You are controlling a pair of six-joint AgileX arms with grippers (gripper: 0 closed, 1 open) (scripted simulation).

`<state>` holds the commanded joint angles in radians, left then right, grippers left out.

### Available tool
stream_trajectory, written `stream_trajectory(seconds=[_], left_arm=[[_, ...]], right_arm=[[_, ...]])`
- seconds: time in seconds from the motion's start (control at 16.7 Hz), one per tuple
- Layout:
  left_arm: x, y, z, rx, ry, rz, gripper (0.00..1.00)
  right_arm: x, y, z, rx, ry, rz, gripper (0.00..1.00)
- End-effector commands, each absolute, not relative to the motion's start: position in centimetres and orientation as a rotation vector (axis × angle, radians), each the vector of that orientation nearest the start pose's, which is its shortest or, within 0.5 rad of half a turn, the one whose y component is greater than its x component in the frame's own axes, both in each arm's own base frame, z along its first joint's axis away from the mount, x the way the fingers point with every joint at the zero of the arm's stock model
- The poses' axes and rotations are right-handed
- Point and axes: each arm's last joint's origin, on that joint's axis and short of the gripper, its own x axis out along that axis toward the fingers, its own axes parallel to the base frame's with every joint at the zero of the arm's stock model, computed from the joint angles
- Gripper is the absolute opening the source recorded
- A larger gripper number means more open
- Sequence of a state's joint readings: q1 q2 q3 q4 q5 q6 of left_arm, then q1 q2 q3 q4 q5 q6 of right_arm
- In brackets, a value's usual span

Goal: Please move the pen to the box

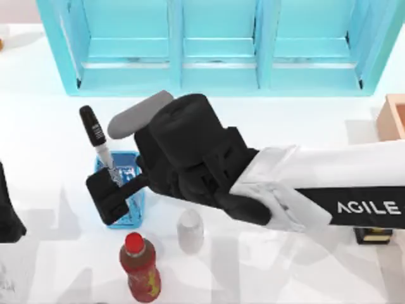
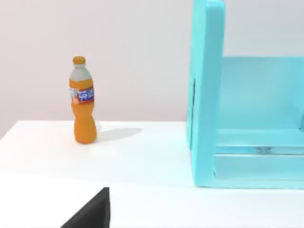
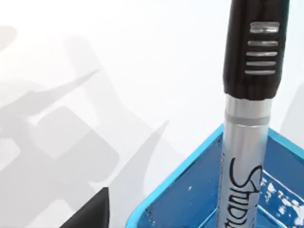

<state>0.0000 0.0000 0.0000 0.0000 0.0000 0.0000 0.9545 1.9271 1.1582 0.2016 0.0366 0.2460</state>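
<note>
The pen (image 1: 96,134) stands tilted in a small blue mesh basket (image 1: 130,212) at the table's left middle, black cap up and leaning to the far left. My right gripper (image 1: 116,185) hangs over the basket, level with the pen's silvery barrel, and covers its lower end. In the right wrist view the pen (image 3: 247,118) rises very close out of the basket (image 3: 180,190). The pinkish-tan box (image 1: 387,117) is partly visible at the table's right edge. My left arm (image 1: 9,215) is parked at the left edge.
A big turquoise cabinet (image 1: 215,44) spans the back of the table. A red-capped bottle (image 1: 140,266) and a pale bottle (image 1: 190,231) stand in front of the basket. The left wrist view shows an orange bottle (image 2: 83,107) beside the cabinet (image 2: 206,95).
</note>
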Motion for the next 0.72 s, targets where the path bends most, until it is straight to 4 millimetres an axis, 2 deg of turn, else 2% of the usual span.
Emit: stream_trajectory(seconds=[0.24,0.36,0.54,0.72], left_arm=[[10.6,-0.1,16.0,0.000,0.000,0.000,1.00],[10.6,-0.1,16.0,0.000,0.000,0.000,1.00],[10.6,-0.1,16.0,0.000,0.000,0.000,1.00],[10.6,-0.1,16.0,0.000,0.000,0.000,1.00]], right_arm=[[25.7,37.7,14.8,-0.070,0.620,0.840,1.00],[26.7,38.7,13.5,-0.071,0.621,0.840,1.00],[28.0,38.9,11.8,-0.070,0.621,0.839,1.00],[28.3,38.8,11.6,-0.070,0.620,0.839,1.00]])
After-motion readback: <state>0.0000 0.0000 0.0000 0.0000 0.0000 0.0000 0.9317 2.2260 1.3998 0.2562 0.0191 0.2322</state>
